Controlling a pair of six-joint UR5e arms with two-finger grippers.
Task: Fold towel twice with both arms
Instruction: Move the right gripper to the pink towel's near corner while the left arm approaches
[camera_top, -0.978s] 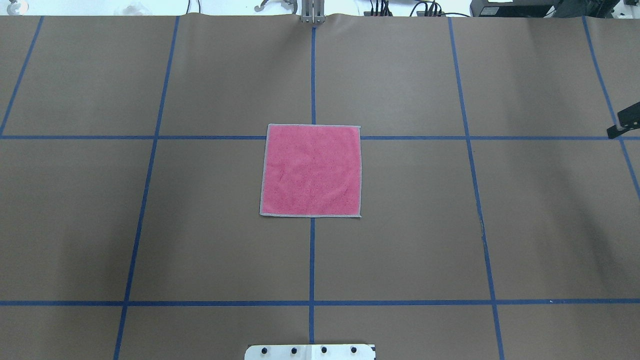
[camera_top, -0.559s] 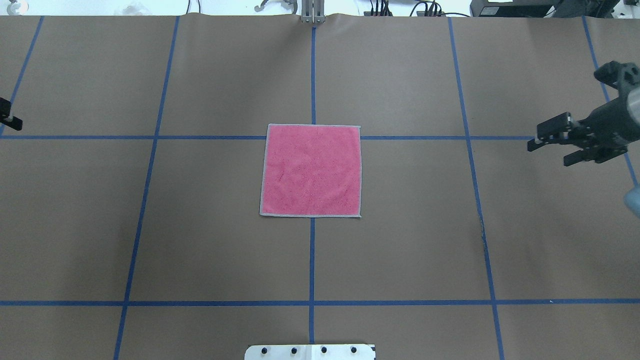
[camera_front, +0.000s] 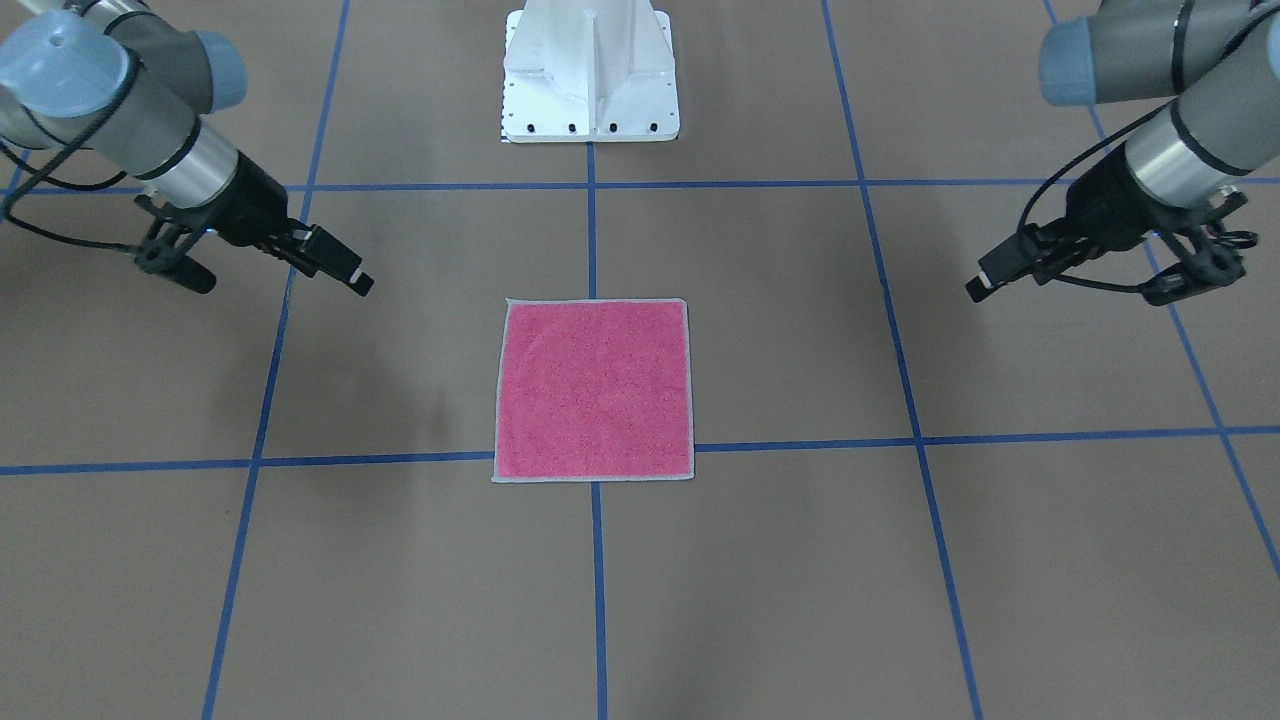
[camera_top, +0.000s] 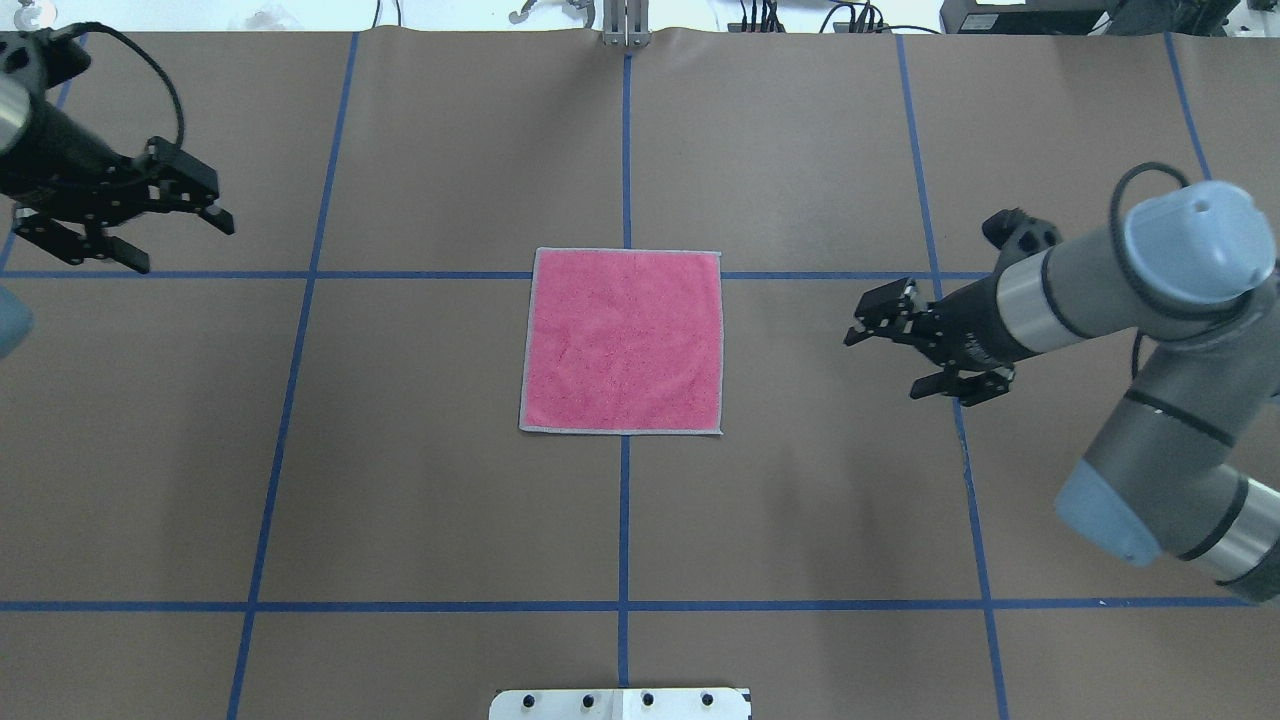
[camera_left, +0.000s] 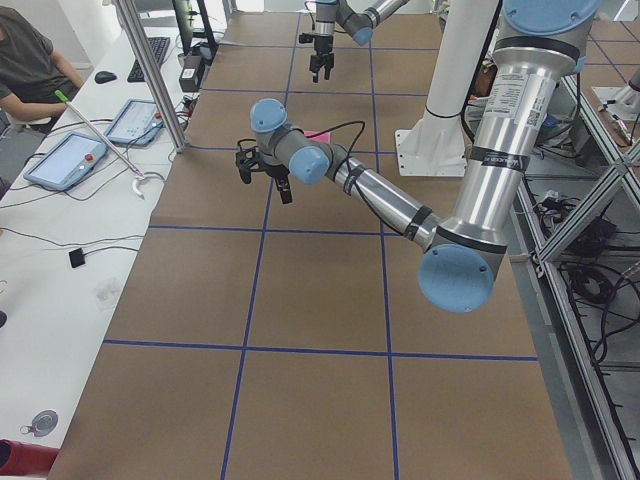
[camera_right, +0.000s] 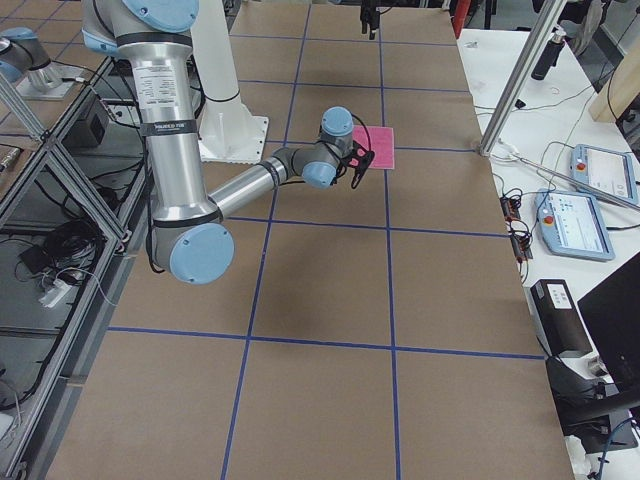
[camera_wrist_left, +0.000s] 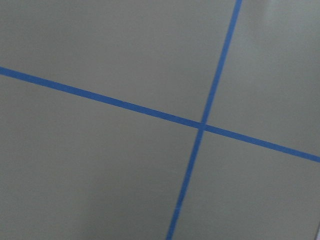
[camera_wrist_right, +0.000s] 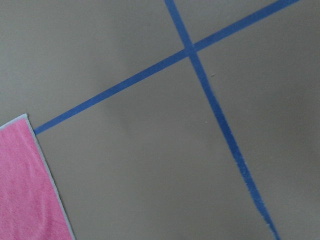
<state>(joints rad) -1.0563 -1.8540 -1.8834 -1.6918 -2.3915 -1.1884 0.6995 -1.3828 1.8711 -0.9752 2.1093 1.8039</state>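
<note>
The towel (camera_top: 622, 340) lies flat and pink face up at the table's middle, with a pale grey edge all round; it also shows in the front view (camera_front: 594, 390) and as a corner in the right wrist view (camera_wrist_right: 25, 185). My left gripper (camera_top: 184, 246) is open and empty, in the air far to the towel's left. My right gripper (camera_top: 882, 367) is open and empty, in the air a short way off the towel's right edge. In the front view the left gripper (camera_front: 1000, 272) is at the right and the right gripper (camera_front: 340, 265) at the left. The left wrist view shows only tape lines.
Brown paper with a blue tape grid (camera_top: 624, 520) covers the table. The white bolted pedestal (camera_front: 590, 70) stands at the robot's side. A side bench with tablets (camera_left: 65, 160) and a seated person (camera_left: 30, 60) runs along the table's far edge.
Both arms have swung in from the sides of the overhead view toward the middle. The right gripper has come much closer to the towel. The towel has not moved.
</note>
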